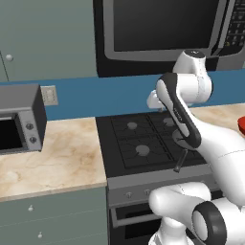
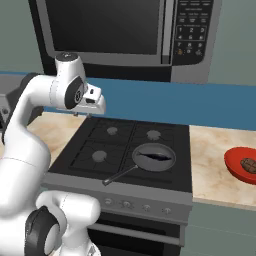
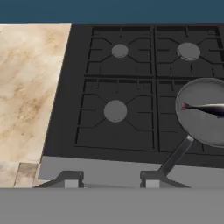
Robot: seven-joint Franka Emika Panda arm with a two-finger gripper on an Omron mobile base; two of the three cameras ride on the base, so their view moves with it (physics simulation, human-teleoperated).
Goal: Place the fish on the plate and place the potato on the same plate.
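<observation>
Black cast-iron grates cover the stove (image 2: 125, 145), and on its front-right burner we see a grey pan (image 2: 154, 156) with a dark, slender fish (image 2: 155, 157) lying across its middle. From the right base view the pan's handle runs out toward 8 o'clock, ending at the stove's front edge, and at 3 o'clock from the pan, well apart on the marble counter (image 2: 212, 165), sits a red plate (image 2: 241, 165) with a brown potato (image 2: 248, 164) already on it. The left base view gives us none of that detail: the arm covers part of the pan, leaving the handle poking out by the stove's front edge and a sliver of the plate's red rim at the right border; what it adds is a toaster oven (image 1: 19, 119) on the counter at 9 o'clock from the stove and a wall outlet (image 1: 49, 95) just right of it. The gripper (image 2: 89, 114) hovers above the stove's rear-left corner in the right base view, clear of everything. In the hand view the two fingertips (image 3: 72, 179) stand a moderate way apart with nothing between them, partly open, and the pan sits at 3 o'clock, cut by the frame edge, the fish's reddish tail end pointing toward 9 o'clock. Above the stove hangs a microwave (image 2: 120, 35).
</observation>
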